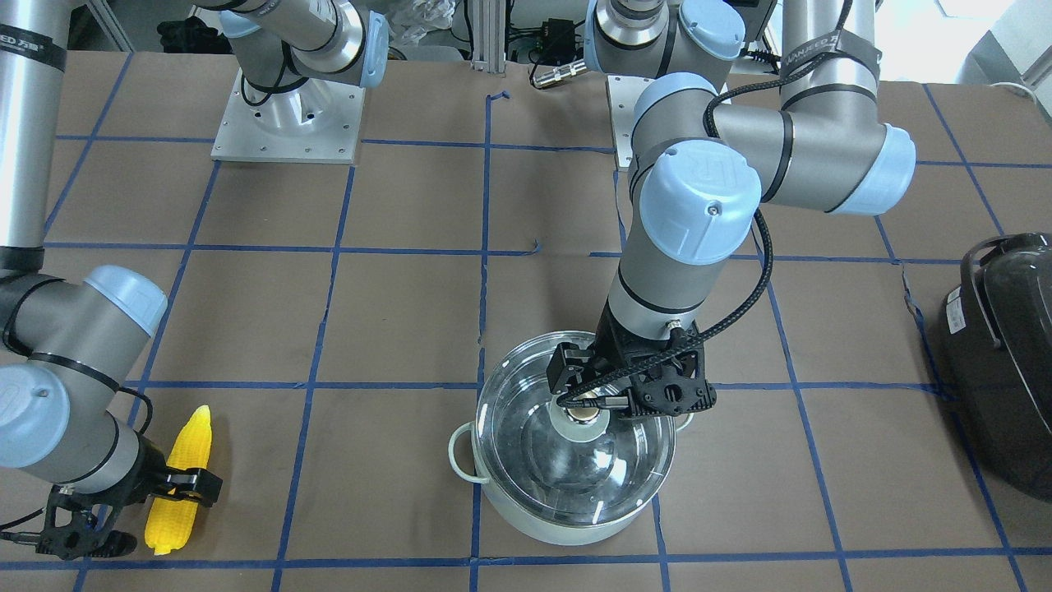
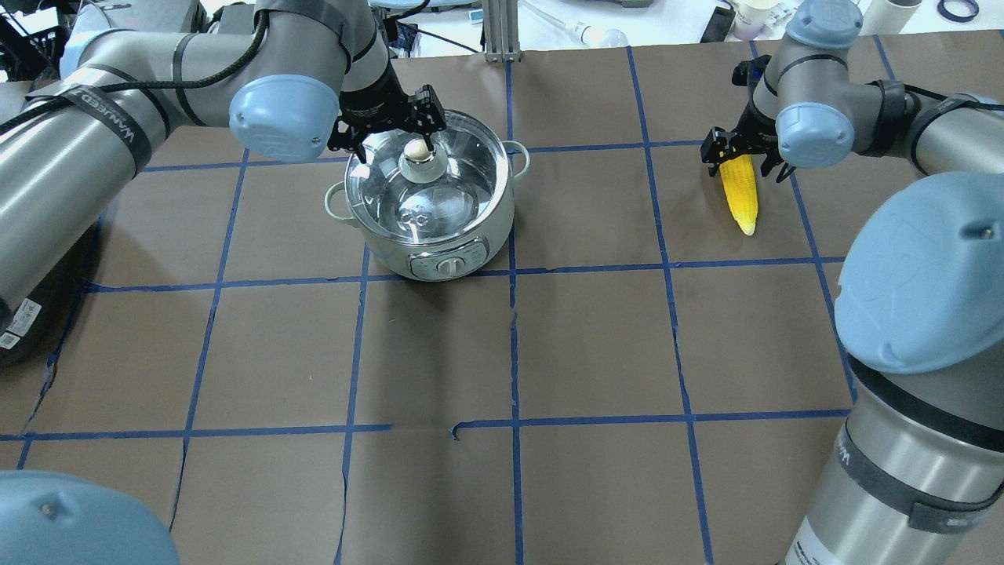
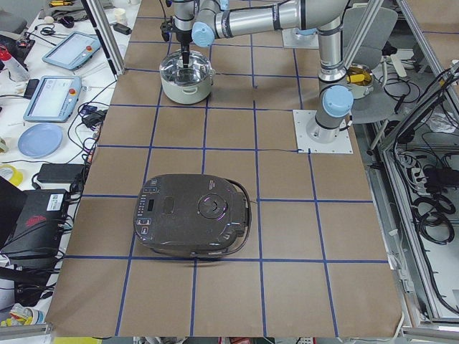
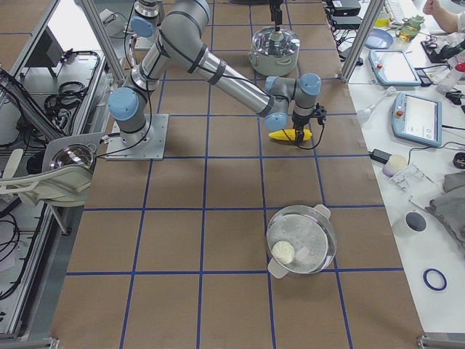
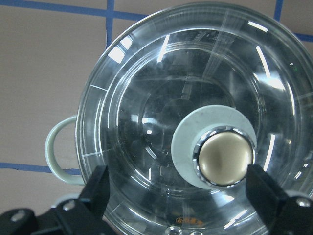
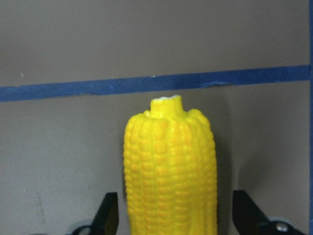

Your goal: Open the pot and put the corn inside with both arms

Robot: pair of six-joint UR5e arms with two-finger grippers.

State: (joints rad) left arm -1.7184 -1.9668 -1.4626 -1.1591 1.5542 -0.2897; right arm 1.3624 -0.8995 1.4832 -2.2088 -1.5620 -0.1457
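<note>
Overhead exterior view: the left arm stretches forward, wrist bent down over the round mint-green steel pot (image 2: 478,231) near the bench's far edge. The black left gripper (image 2: 396,137) is spread either side of the clear glass lid's (image 2: 427,205) pale knob (image 2: 417,149). Further right, the right gripper (image 2: 741,161) points down, fingers spread astride the bright yellow corn cob (image 2: 742,200), which lies flat near the far right corner.

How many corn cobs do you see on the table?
1. The corn lies on the table between the open fingers of the right gripper, apart from the pot. The closed dark appliance could hide others.
</note>
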